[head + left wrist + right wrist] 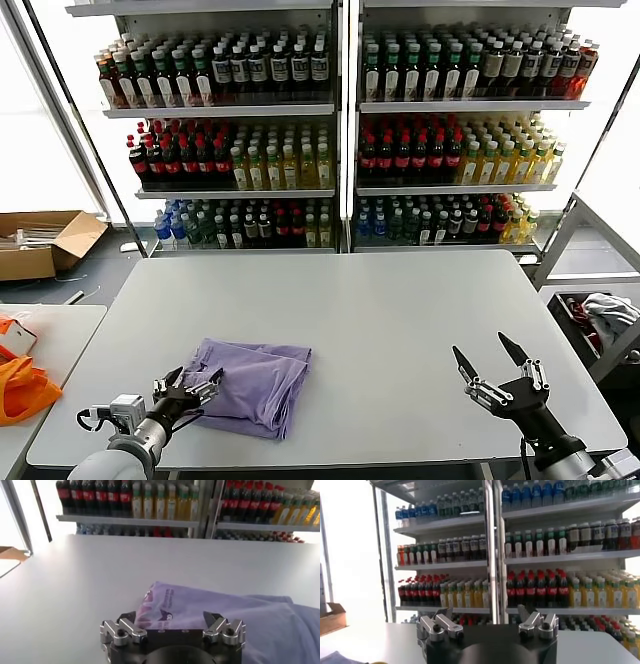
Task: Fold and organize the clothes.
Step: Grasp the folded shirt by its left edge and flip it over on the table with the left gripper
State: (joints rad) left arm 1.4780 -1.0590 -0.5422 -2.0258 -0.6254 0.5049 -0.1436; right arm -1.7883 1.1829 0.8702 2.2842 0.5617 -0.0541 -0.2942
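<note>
lavender T-shirt [252,383], dark purple print, grey table [380,320]

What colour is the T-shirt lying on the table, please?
Lavender T-shirt, with a dark purple print; left wrist view shows it best.

left arm: low at the near left, wrist level, left gripper [188,386] with fingers [131,628] spread apart | right arm: near right, raised, right gripper [492,360] angled up, fingers [463,362] wide apart, holding nothing
</note>
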